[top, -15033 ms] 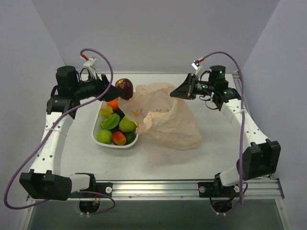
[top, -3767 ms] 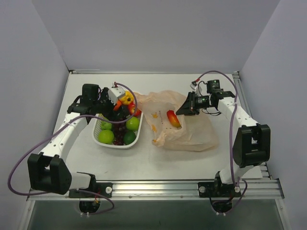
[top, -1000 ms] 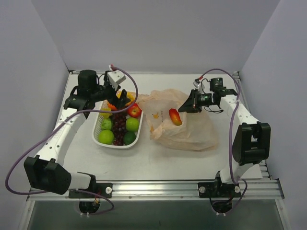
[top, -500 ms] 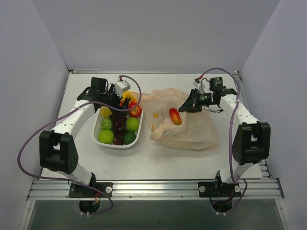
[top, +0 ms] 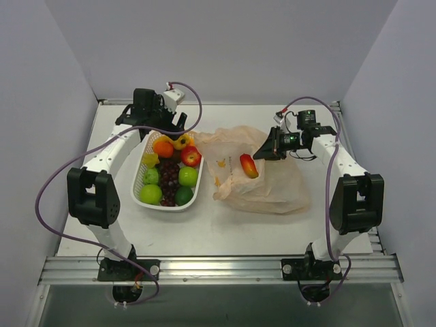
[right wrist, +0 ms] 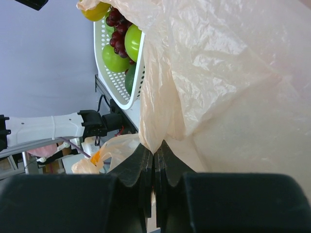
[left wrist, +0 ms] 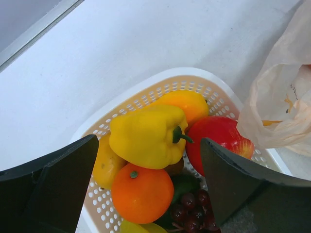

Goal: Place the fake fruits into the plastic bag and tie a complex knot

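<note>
One left end effector [left wrist: 149, 141] gapes; right end effector [right wrist: 154, 156] pinches plastic bag [right wrist: 218, 73].

One bench [top: 204, 231] carries one basket [top: 167, 206] and one bag [top: 272, 191]. There are two arms, left arm [top: 102, 160] and right arm [top: 340, 160]. Each has one gripper, left gripper [top: 178, 125] and right gripper [right wrist: 154, 158], and one purple cable [top: 329, 204]. The basket holds one orange [top: 163, 148], one yellow pepper [top: 180, 141], one red apple [top: 191, 157], one grape bunch [top: 168, 184], four green fruits [top: 187, 176] (three bright, one dark) and one small yellow fruit [top: 150, 160]. The left wrist view adds one orange-yellow fruit [left wrist: 192, 104] behind the pepper. The bag holds one mango [top: 248, 166].
</note>
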You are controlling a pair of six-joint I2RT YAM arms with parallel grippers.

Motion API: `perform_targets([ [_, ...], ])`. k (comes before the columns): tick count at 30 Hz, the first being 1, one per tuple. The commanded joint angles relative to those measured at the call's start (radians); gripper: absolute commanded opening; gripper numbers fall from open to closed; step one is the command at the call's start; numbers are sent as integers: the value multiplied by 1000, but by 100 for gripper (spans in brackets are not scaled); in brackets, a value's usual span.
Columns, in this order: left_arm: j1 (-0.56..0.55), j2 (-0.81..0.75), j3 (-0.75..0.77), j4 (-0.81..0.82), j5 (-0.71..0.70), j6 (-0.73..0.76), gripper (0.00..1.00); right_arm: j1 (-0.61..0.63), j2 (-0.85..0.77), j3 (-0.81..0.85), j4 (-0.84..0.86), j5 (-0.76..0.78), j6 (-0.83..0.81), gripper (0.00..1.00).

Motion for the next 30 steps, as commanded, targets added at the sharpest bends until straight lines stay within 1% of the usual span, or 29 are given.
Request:
perform_targets([
  [1, 7, 20, 56, -26, -38, -12, 97, 1, 8, -2, -23, -13, -21, 0],
  [4, 16, -5, 38, -90, -51, 1, 98, 0, 1, -4, -24, -13, -25, 0],
  [8, 40, -45, -15, -145, -127, 70, 97, 1, -1, -11, -29, -15, -33, 0],
  [12, 57, -57, -42, -184, -132, 91, 97, 3, 10, -12, -28, -18, -31, 0],
  [18, 57, 9, -17, -244, -95, 37, 97, 8, 24, 1, -26, -18, -22, 0],
  [19, 56, 29, -20, -260, -70, 22, 97, 8, 22, 7, -28, -15, -24, 0],
  [22, 57, 41, -37, -267, -49, 12, 98, 6, 19, 11, -31, -15, -25, 0],
  [30, 57, 78, -42, -262, -71, -31, 97, 8, 24, 11, -32, -15, -27, 0],
])
